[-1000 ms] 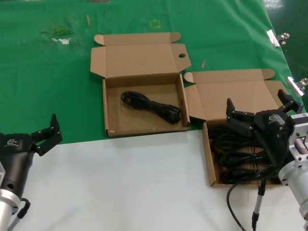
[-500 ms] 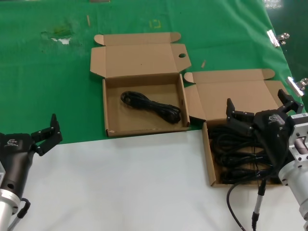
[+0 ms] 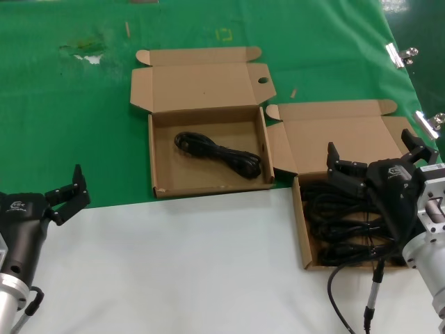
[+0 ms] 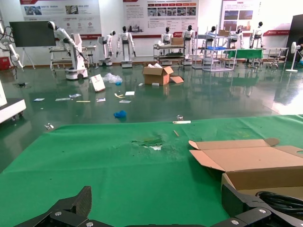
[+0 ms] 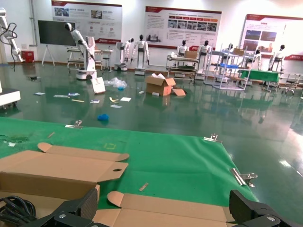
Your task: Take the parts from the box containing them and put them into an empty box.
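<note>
The box (image 3: 300, 229) holding the parts stands at the right, its lid (image 3: 341, 139) folded back. Several black coiled cables (image 3: 341, 219) fill it. My right gripper (image 3: 372, 154) hovers open just above them, with nothing between its fingers; its wrist view shows that lid (image 5: 189, 213) below the open gripper (image 5: 165, 209). The other box (image 3: 158, 149) sits mid-table, open, with one coiled cable (image 3: 217, 154) lying in it. My left gripper (image 3: 66, 189) rests open at the near left, apart from both boxes; its wrist view shows the gripper (image 4: 158, 210) empty over green cloth.
Green cloth (image 3: 69, 125) covers the far half of the table and a white surface (image 3: 174, 264) the near half. Metal clips (image 3: 400, 54) hold the cloth at the right edge. My thin grey-tipped cable (image 3: 374, 289) hangs near the right box's front.
</note>
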`<state>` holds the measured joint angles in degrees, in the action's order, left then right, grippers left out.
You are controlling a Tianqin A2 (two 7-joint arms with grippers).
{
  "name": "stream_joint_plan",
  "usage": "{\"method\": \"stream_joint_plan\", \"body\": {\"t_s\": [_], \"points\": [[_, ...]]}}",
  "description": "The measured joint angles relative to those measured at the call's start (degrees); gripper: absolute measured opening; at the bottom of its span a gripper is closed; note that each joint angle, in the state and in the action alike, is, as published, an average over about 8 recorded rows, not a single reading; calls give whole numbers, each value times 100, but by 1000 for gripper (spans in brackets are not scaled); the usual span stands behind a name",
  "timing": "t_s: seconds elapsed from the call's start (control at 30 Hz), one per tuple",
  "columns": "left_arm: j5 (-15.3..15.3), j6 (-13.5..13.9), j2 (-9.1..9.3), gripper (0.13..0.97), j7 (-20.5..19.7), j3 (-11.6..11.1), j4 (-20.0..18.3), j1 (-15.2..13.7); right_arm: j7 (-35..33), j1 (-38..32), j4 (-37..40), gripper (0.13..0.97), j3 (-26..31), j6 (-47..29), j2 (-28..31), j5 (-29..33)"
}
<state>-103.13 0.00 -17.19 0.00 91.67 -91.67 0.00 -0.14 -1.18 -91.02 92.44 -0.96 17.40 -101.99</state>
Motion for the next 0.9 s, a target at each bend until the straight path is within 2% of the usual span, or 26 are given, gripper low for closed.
{"method": "stream_joint_plan", "body": {"t_s": [0.9], "points": [[0, 0, 0, 966, 0, 0, 0, 0, 0, 0, 0, 966, 0, 0, 0, 0]]}}
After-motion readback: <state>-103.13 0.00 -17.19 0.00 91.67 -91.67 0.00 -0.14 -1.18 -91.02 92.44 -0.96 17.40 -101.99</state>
